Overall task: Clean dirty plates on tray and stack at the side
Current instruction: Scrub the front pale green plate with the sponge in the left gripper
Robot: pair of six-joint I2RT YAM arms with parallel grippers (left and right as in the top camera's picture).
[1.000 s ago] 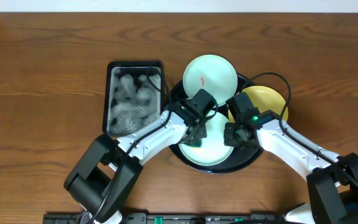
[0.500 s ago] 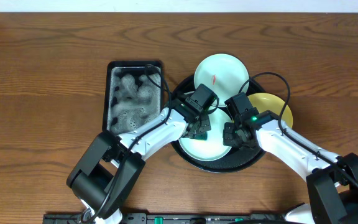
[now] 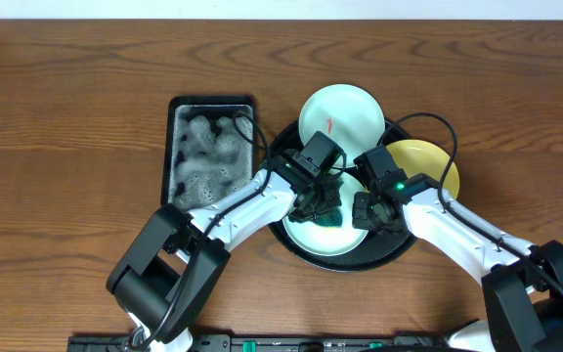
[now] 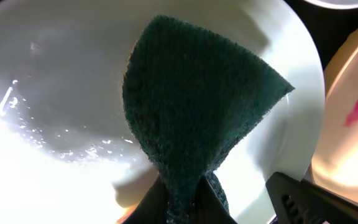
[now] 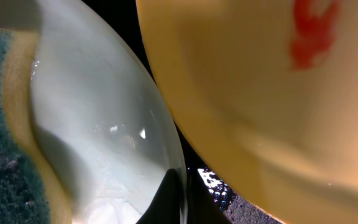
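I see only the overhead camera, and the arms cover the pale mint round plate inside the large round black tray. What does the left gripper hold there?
Observer: The left gripper is shut on a dark green scouring sponge, against that wet pale mint round plate.
Operator: And the right gripper?
Observer: The right gripper pinches the same plate's rim.
Operator: Is the pale yellow round plate clean?
Observer: No, it carries a red smear.

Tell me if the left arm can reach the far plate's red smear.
Probably yes: the far plate lies uncovered just beyond the left gripper and its sponge; the right gripper grips the near plate.
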